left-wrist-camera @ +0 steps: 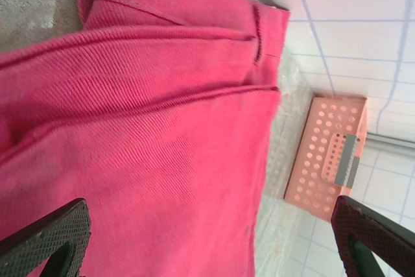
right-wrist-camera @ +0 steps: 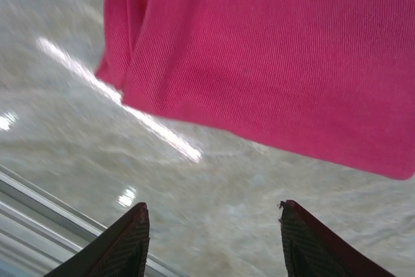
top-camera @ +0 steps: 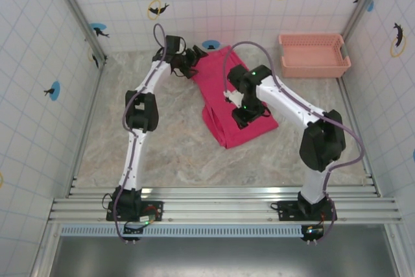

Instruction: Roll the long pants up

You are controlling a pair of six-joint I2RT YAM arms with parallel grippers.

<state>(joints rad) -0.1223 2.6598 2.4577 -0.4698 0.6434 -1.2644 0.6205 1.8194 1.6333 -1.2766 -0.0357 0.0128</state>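
Pink-red soft fabric long pants (top-camera: 219, 92) are lying folded on the marbled surface (top-camera: 168, 150). The left hand (top-camera: 188, 64) at the far end is gaping wide and the right hand (top-camera: 248, 113) at the near edge is partly open, both empty. Pinching only one layer is likely risking a skewed, loosening roll.

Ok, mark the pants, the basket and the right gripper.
long pants (top-camera: 214, 95), top view, mid-fabric.
basket (top-camera: 314, 69), top view, near wall.
right gripper (right-wrist-camera: 214, 204), right wrist view, midway between fingertips.

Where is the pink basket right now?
In the top view, the pink basket sits in the far right corner of the table by the tiled wall, apart from the long pants to its left.
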